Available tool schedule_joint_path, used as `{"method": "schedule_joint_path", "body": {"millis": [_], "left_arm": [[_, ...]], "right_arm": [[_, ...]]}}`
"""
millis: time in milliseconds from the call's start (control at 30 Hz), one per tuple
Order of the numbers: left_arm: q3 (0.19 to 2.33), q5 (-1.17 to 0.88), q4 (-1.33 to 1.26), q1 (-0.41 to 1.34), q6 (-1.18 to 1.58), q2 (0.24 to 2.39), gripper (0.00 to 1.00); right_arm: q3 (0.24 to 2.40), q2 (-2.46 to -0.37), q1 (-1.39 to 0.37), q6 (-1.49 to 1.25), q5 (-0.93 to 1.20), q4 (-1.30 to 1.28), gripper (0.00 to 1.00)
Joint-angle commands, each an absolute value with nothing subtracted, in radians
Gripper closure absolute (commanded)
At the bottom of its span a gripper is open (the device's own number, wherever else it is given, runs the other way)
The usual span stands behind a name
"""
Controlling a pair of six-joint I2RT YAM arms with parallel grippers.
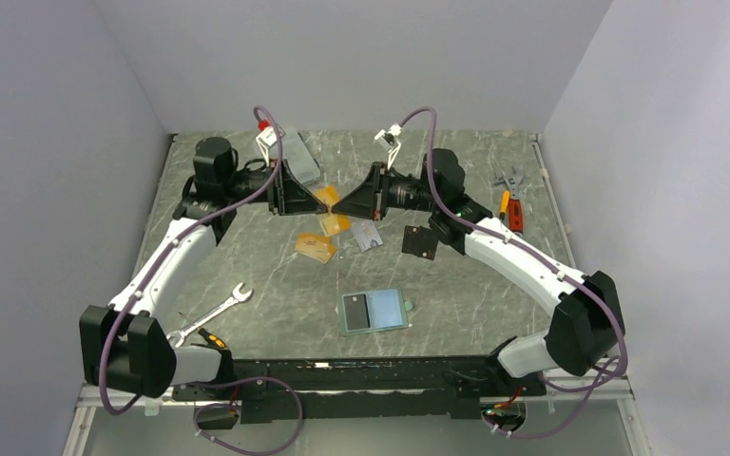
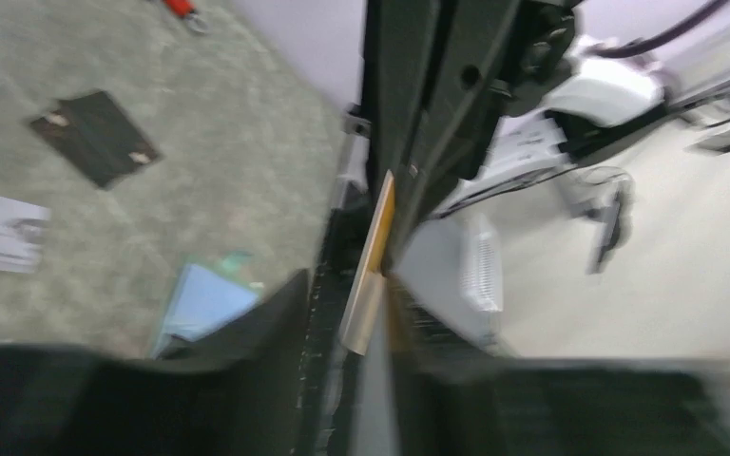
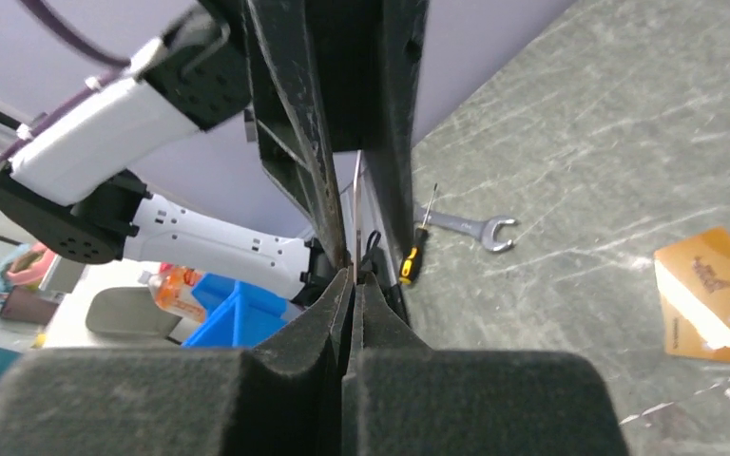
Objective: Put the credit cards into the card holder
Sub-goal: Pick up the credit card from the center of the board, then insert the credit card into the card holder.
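Note:
Both grippers meet in the air over the back of the table around one orange-gold credit card. My right gripper is shut on its thin edge. My left gripper stands slightly open around the same card, with a gap beside it. Two more orange-gold cards and a silvery-white card lie on the table below. The card holder lies open near the front, light blue side up. It also shows in the left wrist view.
A flat black square piece lies right of the silvery card. A wrench and a yellow-handled screwdriver lie front left. Hand tools lie back right. A clear box sits behind the left gripper.

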State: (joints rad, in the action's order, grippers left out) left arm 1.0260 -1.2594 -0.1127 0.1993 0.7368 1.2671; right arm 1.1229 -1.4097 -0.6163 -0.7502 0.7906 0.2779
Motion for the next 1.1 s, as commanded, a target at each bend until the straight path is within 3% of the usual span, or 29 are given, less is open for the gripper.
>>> {"method": "schedule_joint_path", "body": {"millis": [0, 100, 300, 633, 767, 867, 1067], "left_arm": [[1.168, -1.172, 0.23, 0.222, 0.396, 1.338, 0.5], [1.227, -0.989, 0.516, 0.294, 0.1, 1.411, 0.37], [1.218, -0.766, 0.71, 0.475, -0.253, 1.583, 0.39], [1.18, -0.436, 0.654, 0.862, -0.463, 1.634, 0.37], [1.148, -0.416, 0.615, 0.951, -0.499, 1.648, 0.33], [1.095, -0.377, 0.58, 1.02, -0.534, 1.644, 0.21], [0.987, -0.222, 0.452, 1.093, -0.578, 1.635, 0.22]], "right_arm": [[1.1, -1.363, -0.627, -0.714, 0.728, 0.159, 1.0], [1.05, -1.322, -0.614, -0.645, 0.59, -0.065, 1.0], [0.8, -1.235, -0.57, -0.632, 0.384, -0.243, 1.0], [0.563, -1.203, -0.54, -0.681, 0.329, -0.263, 1.0], [0.517, -1.163, -0.54, -0.703, 0.304, -0.252, 1.0], [0.486, -1.123, -0.54, -0.718, 0.278, -0.261, 1.0], [0.415, -1.027, -0.538, -0.794, 0.234, -0.263, 1.0]]}}
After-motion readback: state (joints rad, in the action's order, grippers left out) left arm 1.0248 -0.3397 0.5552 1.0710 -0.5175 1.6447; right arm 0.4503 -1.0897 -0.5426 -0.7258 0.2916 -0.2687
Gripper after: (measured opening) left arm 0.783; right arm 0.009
